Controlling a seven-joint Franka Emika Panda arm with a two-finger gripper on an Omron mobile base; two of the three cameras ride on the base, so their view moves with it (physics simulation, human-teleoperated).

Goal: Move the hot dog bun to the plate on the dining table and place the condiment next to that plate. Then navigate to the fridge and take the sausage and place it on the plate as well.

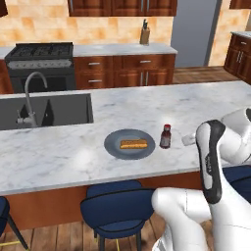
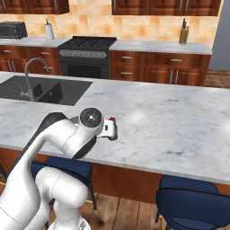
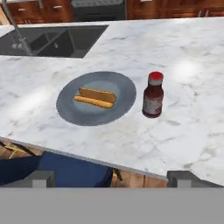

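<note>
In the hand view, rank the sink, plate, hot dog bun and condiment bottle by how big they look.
1. sink, though cut off by the frame edge
2. plate
3. hot dog bun and condiment bottle: too alike to rank

The sink lies farther off, so its true size is larger still.

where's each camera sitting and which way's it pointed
Left base view: behind the arm on its left, facing forward and down at the plate, hot dog bun and condiment; white arm lower right.
Right base view: behind on its right, over the dining table; arm lower left.
Hand view: on the hand, looking down at them; open gripper at bottom.
Both base views share the sink.
</note>
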